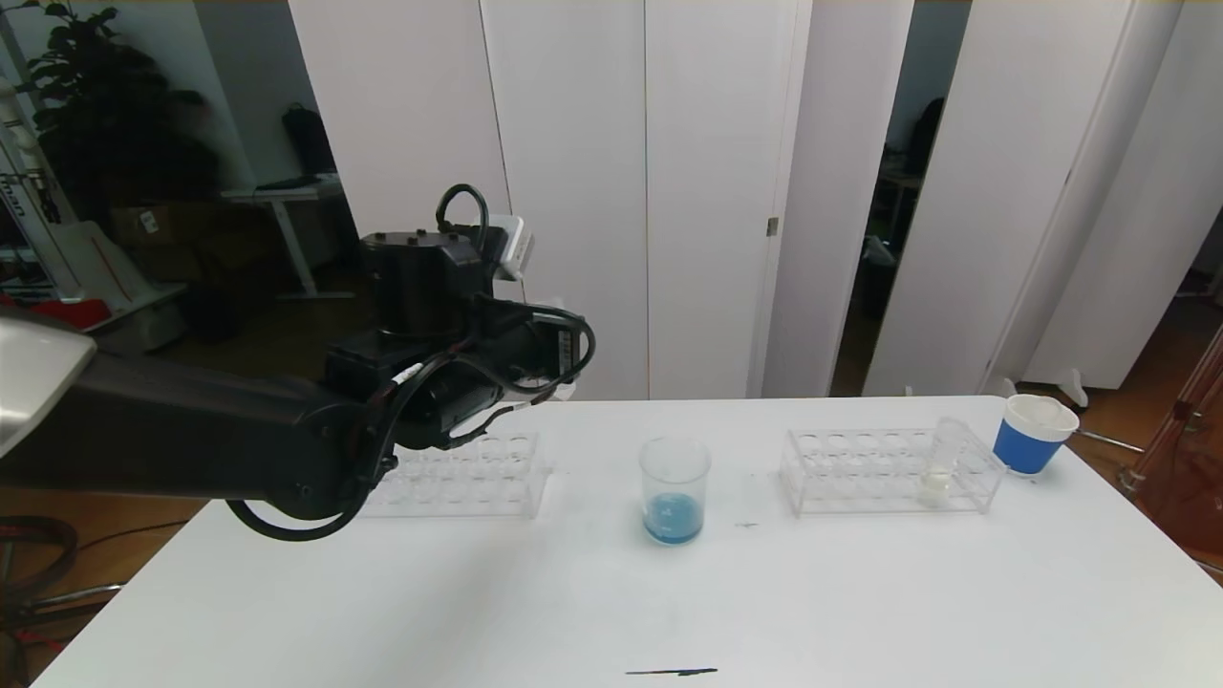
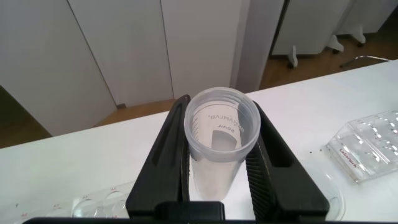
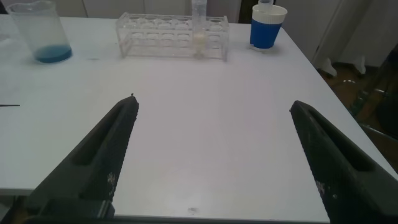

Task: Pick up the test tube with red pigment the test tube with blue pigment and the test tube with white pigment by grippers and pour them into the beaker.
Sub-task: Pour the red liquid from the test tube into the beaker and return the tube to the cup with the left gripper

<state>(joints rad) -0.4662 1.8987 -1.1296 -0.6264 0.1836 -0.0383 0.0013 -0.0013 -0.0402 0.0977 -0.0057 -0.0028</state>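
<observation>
My left gripper (image 2: 221,106) is shut on a clear test tube (image 2: 217,143) with a threaded mouth. It holds the tube raised above the table's left side, and no coloured liquid shows in it. In the head view the left wrist (image 1: 430,315) hides those fingers. The beaker (image 1: 675,487) stands mid-table with blue liquid at its bottom, also seen as the beaker (image 3: 40,31) from the right wrist. The test tube with white pigment (image 1: 941,468) stands in the right rack (image 1: 889,468). The red-pigment tube is out of view. My right gripper (image 3: 211,109) is open, held level in front of the table's near edge.
An empty clear rack (image 1: 459,478) lies under the left arm. A blue-banded paper cup (image 1: 1032,435) stands at the far right corner, beyond the right rack. A thin black mark (image 1: 669,672) lies by the front edge.
</observation>
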